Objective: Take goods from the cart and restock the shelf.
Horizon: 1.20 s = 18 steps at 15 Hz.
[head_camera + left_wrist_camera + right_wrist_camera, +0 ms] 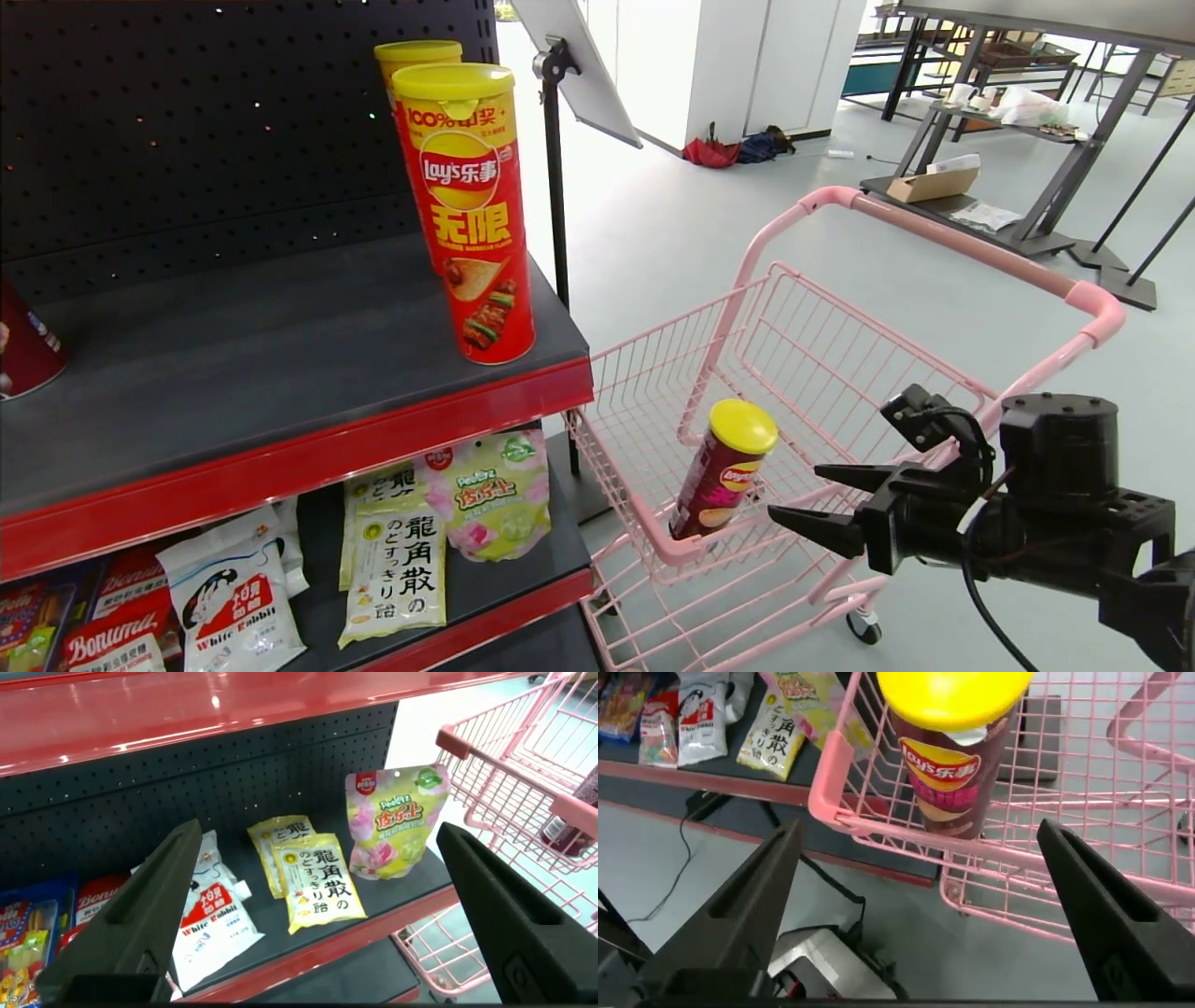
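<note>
A dark red chip can with a yellow lid (pixel 724 469) (pixel 952 756) leans in the near corner of the pink cart (pixel 934 238) (pixel 831 793). My right gripper (pixel 822 499) (pixel 920 915) is open, just right of the can and outside the cart's rim, with nothing between its fingers. On the upper shelf (pixel 233 373) stand two red chip cans with yellow lids (pixel 467 210), one behind the other. My left gripper (pixel 318 919) is open in front of the lower shelf (pixel 308 952), where snack bags (pixel 322 882) lie.
The lower shelf holds several snack bags (pixel 411 551). Another red container (pixel 23 341) stands at the upper shelf's left edge. A stand with a tilted panel (pixel 569 65) rises beside the shelf. Tables (pixel 1027 121) and open grey floor lie beyond the cart.
</note>
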Tool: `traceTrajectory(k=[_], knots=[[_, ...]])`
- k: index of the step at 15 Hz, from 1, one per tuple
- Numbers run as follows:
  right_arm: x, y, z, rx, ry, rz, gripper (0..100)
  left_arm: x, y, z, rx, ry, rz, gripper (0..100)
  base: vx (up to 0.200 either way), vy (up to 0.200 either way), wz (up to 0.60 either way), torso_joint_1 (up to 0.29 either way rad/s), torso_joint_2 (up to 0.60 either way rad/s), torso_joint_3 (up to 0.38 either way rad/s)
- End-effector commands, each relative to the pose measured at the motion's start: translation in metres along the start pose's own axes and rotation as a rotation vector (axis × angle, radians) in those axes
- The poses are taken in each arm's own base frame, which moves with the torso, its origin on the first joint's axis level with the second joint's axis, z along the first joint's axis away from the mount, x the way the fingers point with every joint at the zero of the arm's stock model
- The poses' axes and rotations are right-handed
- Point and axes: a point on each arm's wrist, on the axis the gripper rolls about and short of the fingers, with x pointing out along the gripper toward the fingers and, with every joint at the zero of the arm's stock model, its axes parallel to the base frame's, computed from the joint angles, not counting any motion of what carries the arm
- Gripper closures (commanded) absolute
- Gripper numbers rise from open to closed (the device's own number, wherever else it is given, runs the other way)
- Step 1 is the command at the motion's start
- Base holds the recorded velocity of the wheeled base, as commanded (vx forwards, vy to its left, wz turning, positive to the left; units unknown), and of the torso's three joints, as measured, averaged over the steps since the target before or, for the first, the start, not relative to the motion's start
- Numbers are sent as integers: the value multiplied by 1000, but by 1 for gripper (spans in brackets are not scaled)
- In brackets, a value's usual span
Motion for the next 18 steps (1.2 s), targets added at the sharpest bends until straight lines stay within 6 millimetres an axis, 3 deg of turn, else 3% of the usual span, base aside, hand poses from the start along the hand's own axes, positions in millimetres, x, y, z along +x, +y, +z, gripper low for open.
traceTrajectory(k=[1, 7, 13, 18], knots=[[19, -5, -4, -10, 15, 14, 0, 0, 0, 0, 0, 0, 0, 0, 0, 0, 0, 0, 0, 0], [51, -14, 1, -37, -10, 31, 0, 0, 0, 0, 2, -2, 0, 0, 0, 0, 0, 0, 0, 0], [77, -23, -8, -32, 7, 29, 0, 0, 0, 0, 2, -2, 0, 0, 0, 0, 0, 0, 0, 0], [91, -30, -6, -40, -24, 8, 0, 0, 0, 0, 2, -2, 0, 0, 0, 0, 0, 0, 0, 0]])
